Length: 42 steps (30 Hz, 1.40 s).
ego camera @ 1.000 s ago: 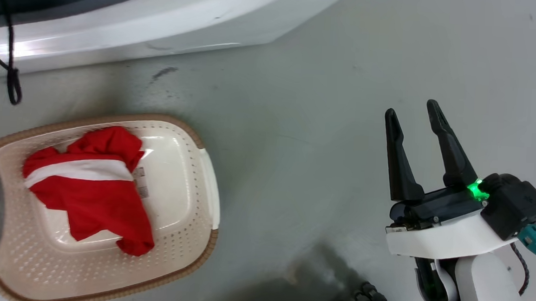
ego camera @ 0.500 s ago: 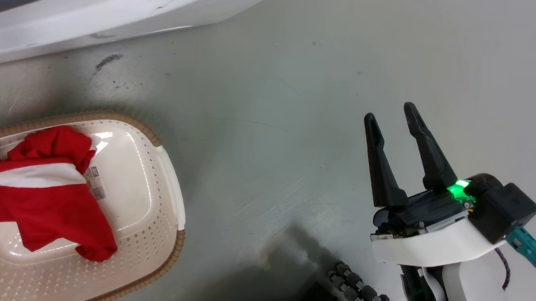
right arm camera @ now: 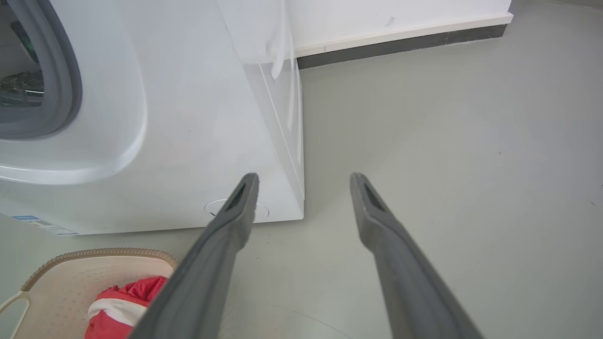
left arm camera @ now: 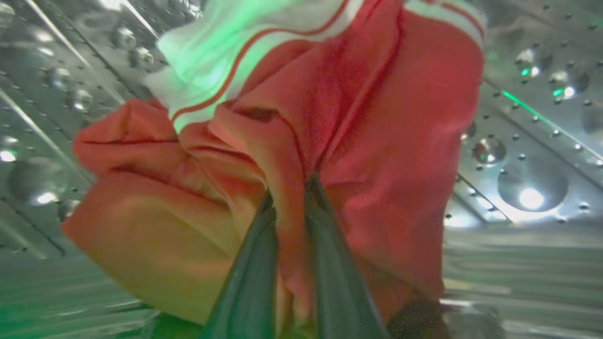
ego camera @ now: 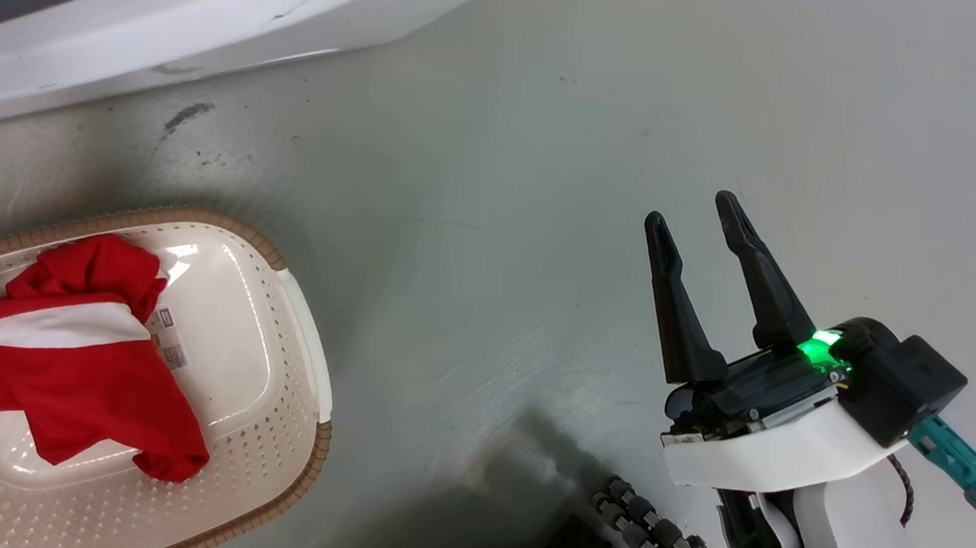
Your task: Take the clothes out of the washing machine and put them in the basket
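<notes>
Left wrist view: left gripper (left arm camera: 289,190) is inside the steel drum (left arm camera: 518,155), both fingers pinched together on a fold of a red garment (left arm camera: 377,141). The cloth bunches around the fingertips and spreads away toward 12 o'clock, with a white striped panel at 11 o'clock. The frame is smeared, so I cannot tell how deep the bite is. Head view: the basket (ego camera: 224,292) sits on the grey floor (ego camera: 499,224) at 8 o'clock, cut by the frame edges, so I cannot fix its long axis. One red-and-white piece (ego camera: 83,376) already lies in it, heaped toward the 9 o'clock side, leaving the 3 o'clock half of the basket floor bare. The washing machine (ego camera: 216,12) fills 11 o'clock. The right gripper (ego camera: 693,210) hovers at 4 o'clock, fingers spread and empty, well apart from the basket across bare floor. In the right wrist view the porthole is at 10 o'clock and the basket at 7 o'clock, so the drop point lies below and in front of the opening. My reading is that the task is about halfway, on the extraction step. The left arm carries the load and is on the basket's side, so the move is its own: draw out, lower, and release over the bare half. The risk is cloth snagging on the door seal.
</notes>
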Tool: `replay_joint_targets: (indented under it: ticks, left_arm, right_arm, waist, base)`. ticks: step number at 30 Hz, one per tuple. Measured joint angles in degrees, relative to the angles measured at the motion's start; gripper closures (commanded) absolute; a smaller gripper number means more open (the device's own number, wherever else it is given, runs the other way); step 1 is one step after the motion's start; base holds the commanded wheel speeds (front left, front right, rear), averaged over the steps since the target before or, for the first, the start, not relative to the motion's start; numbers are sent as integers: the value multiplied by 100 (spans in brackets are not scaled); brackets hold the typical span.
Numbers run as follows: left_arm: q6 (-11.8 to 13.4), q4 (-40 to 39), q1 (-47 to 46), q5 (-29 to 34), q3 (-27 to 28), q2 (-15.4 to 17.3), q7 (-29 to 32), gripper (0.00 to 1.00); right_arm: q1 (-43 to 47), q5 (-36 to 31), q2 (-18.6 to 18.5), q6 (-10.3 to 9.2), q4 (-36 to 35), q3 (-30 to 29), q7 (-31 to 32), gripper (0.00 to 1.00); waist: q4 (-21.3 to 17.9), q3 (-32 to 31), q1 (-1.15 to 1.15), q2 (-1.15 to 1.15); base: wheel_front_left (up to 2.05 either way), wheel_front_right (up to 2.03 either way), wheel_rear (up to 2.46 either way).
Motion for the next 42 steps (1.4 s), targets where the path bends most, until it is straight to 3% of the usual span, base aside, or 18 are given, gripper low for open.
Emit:
replay_joint_targets:
  ticks: [4, 12, 23, 32, 42]
  left_arm:
    - [103, -343, 231, 18, -37, 44, -533, 100]
    - [263, -944, 895, 82, -94, 78, -2361, 100]
    - [302, -575, 2062, -319, 94, -341, -4214, 100]
    - [87, -571, 3231, -598, 257, -535, -4626, 100]
    - [-13, -2483, 5047, -649, 742, -803, -4636, 100]
  right_arm:
    - [-1, 7, 0, 0, 26, -18, 0, 0]
    - [-9, -45, 1, 0, 81, -179, 0, 0]
    - [170, -313, 4, 0, 293, -426, 0, 0]
    - [537, -448, 4, 0, 509, -571, 0, 0]
    - [937, -567, 4, -1, 635, -699, 43, 0]
  waist:
    - [7, -102, 0, 0]
    - [129, -447, 0, 0]
    - [473, -1374, -1, 0]
    - [711, -2291, -1, 0]
    - [983, -3286, -2, 0]
  base:
    - [0, 0, 0]
    - [0, 0, 0]
    - [0, 0, 0]
    - [0, 0, 0]
    - [0, 0, 0]
